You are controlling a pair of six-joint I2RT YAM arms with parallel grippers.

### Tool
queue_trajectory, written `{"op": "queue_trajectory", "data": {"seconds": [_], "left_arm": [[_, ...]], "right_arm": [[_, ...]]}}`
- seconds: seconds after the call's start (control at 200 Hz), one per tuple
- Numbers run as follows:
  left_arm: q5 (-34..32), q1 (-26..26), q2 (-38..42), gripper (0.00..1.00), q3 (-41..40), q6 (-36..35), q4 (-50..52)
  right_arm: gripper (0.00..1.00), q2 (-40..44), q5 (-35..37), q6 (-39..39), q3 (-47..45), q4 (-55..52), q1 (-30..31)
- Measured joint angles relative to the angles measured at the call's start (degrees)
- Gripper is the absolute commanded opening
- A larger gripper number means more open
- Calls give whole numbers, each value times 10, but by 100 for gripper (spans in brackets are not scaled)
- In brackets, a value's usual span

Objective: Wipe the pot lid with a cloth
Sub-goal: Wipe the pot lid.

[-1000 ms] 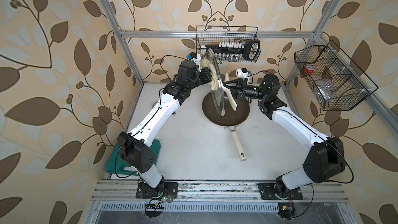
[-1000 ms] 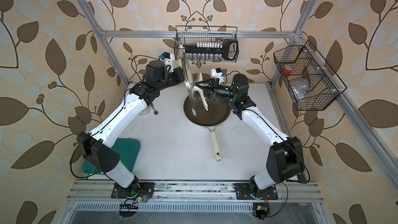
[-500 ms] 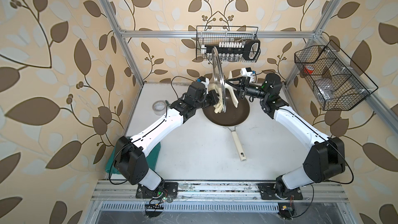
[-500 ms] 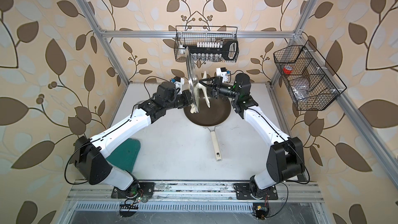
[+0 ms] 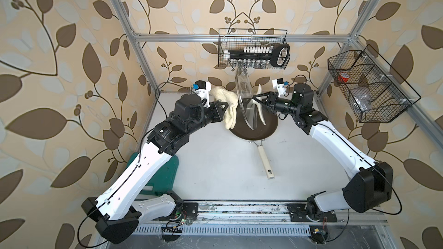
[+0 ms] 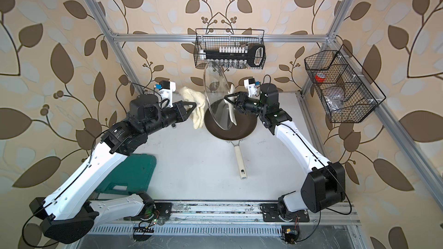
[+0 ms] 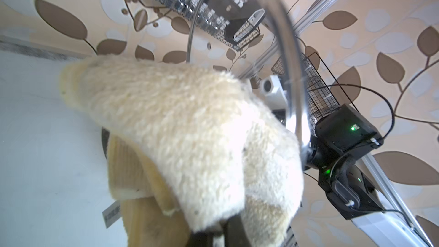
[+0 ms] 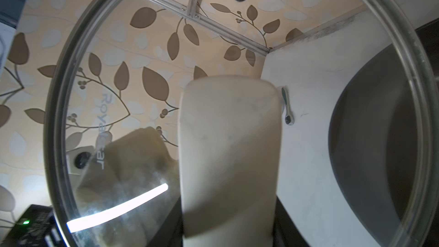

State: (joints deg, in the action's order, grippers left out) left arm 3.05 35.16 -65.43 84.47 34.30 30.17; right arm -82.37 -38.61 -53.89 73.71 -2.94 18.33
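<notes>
Pot lid: the pot lid (image 5: 242, 92) is held on edge above the frying pan (image 5: 263, 131), near the middle of the bench's far edge. It is lifted off the pan, with one glass face turned to each arm.
Lid handle: the long cream handle (image 5: 260, 108) is seen as a thin strip in both top views. In the right wrist view the handle (image 8: 228, 150) fills the middle of the picture.
Right hand: the right hand (image 5: 257, 99) is closed on the cream handle, one finger on each long edge. The fingers themselves are barely shown in the right wrist view.
Left hand: the left hand (image 5: 225, 108) is clamped on the cloth (image 5: 227, 101). In the left wrist view the fingers are almost wholly covered by the cloth (image 7: 190, 127).
Cloth: it hangs rumpled from the left hand, right at the lid face turned to the left arm. Whether it touches the glass cannot be told for sure. Through the glass, the right wrist view shows the cloth (image 8: 133, 162) as a dim shape.
Logo: printed letters (image 8: 102, 127) can be made out only in the right wrist view.
Small tool: a green-handled tool (image 8: 286, 105) lies on the bench (image 5: 215, 164), shown through the lid in the right wrist view. It is hidden by the left arm in the top views.
Frying pan: it rests on the bench, its stick handle pointing to the near edge.
Green case: a green case (image 6: 129, 173) lies at the near left corner, partly under the left arm.
Wire basket: a wire basket (image 5: 253, 49) hangs on the back frame rail.
</notes>
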Motion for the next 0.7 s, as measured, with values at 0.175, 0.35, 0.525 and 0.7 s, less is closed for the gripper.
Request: {"op": "queue_trajectory", "data": {"seconds": [0.175,0.35,0.525,0.7], "left_arm": [[-36,0,-37,0,104,-66,74],[-74,0,-124,0,220,-127,151],[-120,0,-218,0,288,-175,207],[-155,0,-282,0,322,-193,262]], "right_arm": [[0,0,93,172,38,-159,53],[0,0,177,332,68,-243,123],[0,2,250,453,73,-277,180],[0,3,334,541,74,-290,215]]}}
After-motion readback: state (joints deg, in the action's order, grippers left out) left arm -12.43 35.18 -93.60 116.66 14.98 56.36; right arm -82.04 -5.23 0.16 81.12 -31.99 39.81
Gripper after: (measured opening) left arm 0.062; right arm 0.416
